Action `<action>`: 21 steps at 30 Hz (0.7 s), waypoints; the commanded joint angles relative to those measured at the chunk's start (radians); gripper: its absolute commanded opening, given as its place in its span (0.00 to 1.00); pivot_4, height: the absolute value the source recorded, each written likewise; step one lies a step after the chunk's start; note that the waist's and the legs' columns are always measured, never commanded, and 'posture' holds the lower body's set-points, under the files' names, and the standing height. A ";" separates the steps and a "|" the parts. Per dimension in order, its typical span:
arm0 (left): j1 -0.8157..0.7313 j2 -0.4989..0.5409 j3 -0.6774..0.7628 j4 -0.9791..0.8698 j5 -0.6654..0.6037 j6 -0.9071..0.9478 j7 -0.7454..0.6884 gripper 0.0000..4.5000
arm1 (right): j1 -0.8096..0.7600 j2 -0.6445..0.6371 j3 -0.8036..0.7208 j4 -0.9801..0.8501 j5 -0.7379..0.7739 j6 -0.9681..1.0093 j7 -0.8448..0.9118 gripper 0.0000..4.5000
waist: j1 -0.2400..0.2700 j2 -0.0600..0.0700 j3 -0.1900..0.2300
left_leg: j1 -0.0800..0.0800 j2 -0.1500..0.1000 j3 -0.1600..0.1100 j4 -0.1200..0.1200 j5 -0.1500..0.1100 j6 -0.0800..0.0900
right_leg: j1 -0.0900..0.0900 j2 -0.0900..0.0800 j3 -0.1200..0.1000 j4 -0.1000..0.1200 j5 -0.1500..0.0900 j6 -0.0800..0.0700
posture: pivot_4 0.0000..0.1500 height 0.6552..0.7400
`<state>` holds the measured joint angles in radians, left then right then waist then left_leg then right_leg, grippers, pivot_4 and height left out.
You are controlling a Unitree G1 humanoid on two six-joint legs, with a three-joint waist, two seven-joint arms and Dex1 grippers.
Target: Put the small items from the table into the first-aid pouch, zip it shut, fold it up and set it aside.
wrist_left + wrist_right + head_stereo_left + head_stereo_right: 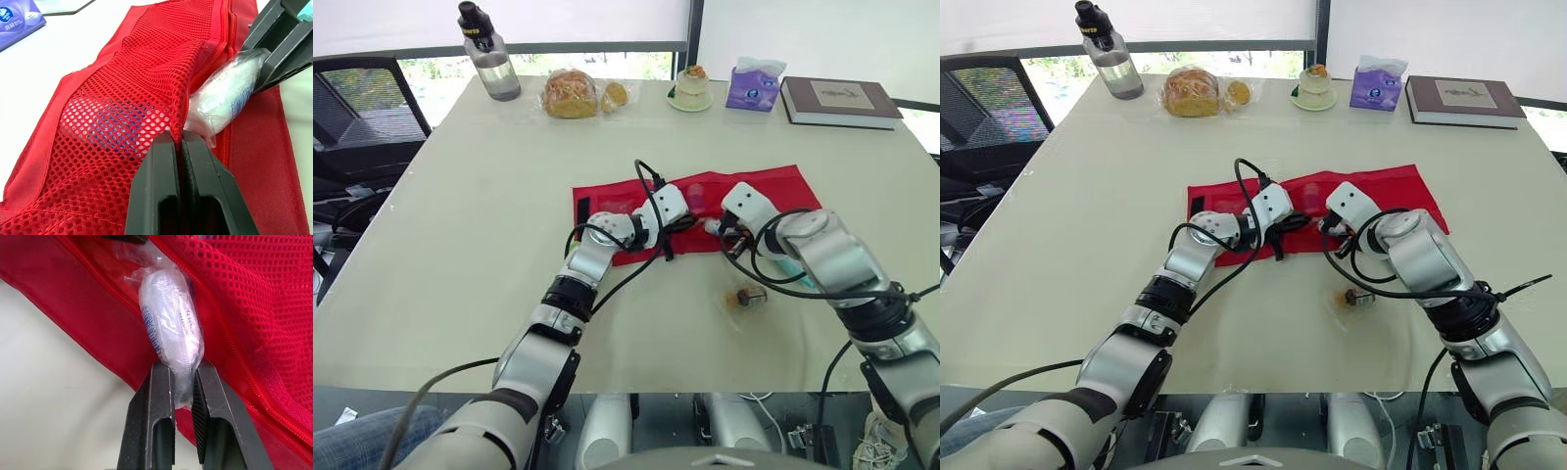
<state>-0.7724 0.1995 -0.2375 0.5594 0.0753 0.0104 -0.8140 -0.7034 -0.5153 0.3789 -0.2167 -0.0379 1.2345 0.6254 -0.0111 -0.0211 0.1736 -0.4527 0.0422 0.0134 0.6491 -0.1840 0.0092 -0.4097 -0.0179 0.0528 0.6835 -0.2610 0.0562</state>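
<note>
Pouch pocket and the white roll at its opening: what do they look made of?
Red first-aid pouch: matte woven fabric, probably nylon. Its mesh pocket panel: open netting, holes show through. White roll: likely gauze in glossy clear plastic wrap, crinkled and glinting.

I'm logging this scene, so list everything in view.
table: one, beige
first-aid pouch: one, red, open mid-table
wrapped roll: one, white, at the pouch's mesh pocket mouth
small wrapped item: one, brownish, on the table before the pouch
water bottle: one, clear, black cap, far left
bread: one, golden, beside the bottle
dessert: one, pale, far edge
tissue pack: one, purple, far edge
book: one, brown, far right
chair: one, black, left of table
left end effector: one, black, shut on the pouch's mesh
right end effector: one, black, shut on the wrapped roll
</note>
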 commanded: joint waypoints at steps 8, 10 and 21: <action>0.031 -0.002 -0.011 -0.097 -0.011 0.019 0.006 0.00 | -0.007 0.062 -0.141 0.052 -0.007 0.065 -0.179 0.00 | 0.000 0.000 0.000 | 0.000 0.000 0.000 0.000 0.000 0.000 | 0.000 0.000 0.000 0.000 0.000 0.000 | 1.00 1.00; 0.035 -0.005 -0.014 -0.102 -0.011 0.021 0.008 0.00 | -0.009 0.094 -0.155 0.056 0.000 0.072 -0.201 0.00 | -0.002 0.000 0.000 | 0.000 0.000 0.000 0.000 0.000 0.000 | 0.000 0.000 0.000 0.000 0.000 0.000 | 1.00 1.00; 0.045 -0.018 -0.028 -0.119 -0.012 0.024 -0.003 0.00 | -0.039 0.345 -0.278 0.144 0.027 0.014 -0.349 0.00 | -0.003 0.000 0.000 | 0.000 0.000 0.000 -0.001 0.000 0.000 | 0.000 0.000 0.000 0.000 0.000 0.000 | 1.00 1.00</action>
<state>-0.7310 0.1924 -0.2470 0.4834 0.0751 0.0430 -0.8036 -0.7254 -0.1875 0.1350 -0.0691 -0.0215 1.2733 0.3139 -0.0140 -0.0209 0.1734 -0.4527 0.0423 0.0133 0.6482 -0.1839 0.0092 -0.4099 -0.0177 0.0528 0.6834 -0.2610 0.0562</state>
